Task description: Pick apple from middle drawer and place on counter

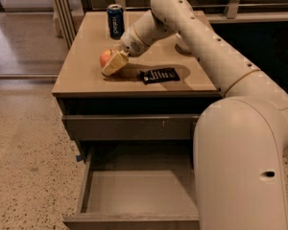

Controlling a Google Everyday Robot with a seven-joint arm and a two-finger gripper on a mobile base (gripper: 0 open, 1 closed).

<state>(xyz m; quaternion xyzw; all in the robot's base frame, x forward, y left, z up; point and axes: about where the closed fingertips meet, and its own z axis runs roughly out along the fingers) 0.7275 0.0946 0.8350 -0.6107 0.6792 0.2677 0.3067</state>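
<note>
The apple [104,57], red-orange, rests low on the beige counter [81,75] near its left front part. My gripper [110,64] is at the apple, with one pale finger [114,63] lying across its right front side, the jaws opening. The fingertip reaches down to the counter surface. The arm stretches in from the right across the counter. The middle drawer [134,195] is pulled out below, and its grey floor holds nothing.
A blue soda can [115,20] stands at the counter's back left. A black packet [159,75] lies right of the apple. A white bowl [181,45] is mostly hidden behind the arm. The closed upper drawer front [129,127] has small scratches. Speckled floor lies to the left.
</note>
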